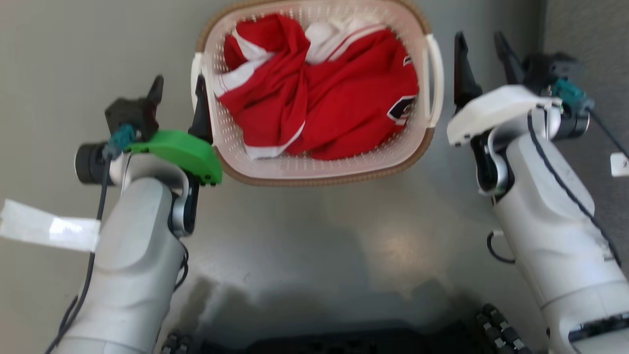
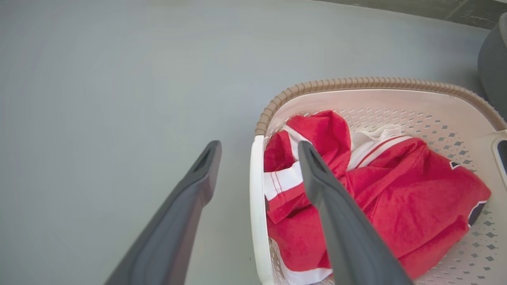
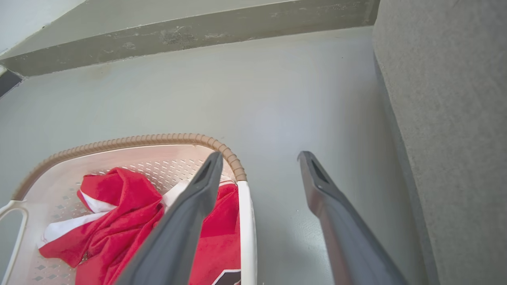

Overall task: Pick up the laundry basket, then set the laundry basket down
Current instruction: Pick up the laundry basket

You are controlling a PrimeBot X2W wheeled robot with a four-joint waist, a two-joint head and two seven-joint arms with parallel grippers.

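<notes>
- The laundry basket sat on the grey floor straight ahead of me, between the two arms and at the top of the head view.
- A crumpled red garment with white trim lay inside it.
- My left claw was spread wide at the basket's left side. In the head view its inner finger was right against the white left handle.
- In the left wrist view the left claw had that handle showing between its fingers: one finger over the floor, the other over the red cloth. I could not tell whether either finger touched the plastic.
- My right claw was also spread wide, just beside the right handle and outside it in the head view.
- In the right wrist view the right claw framed the right handle, with a grey textured surface close on its outer side.
</notes>
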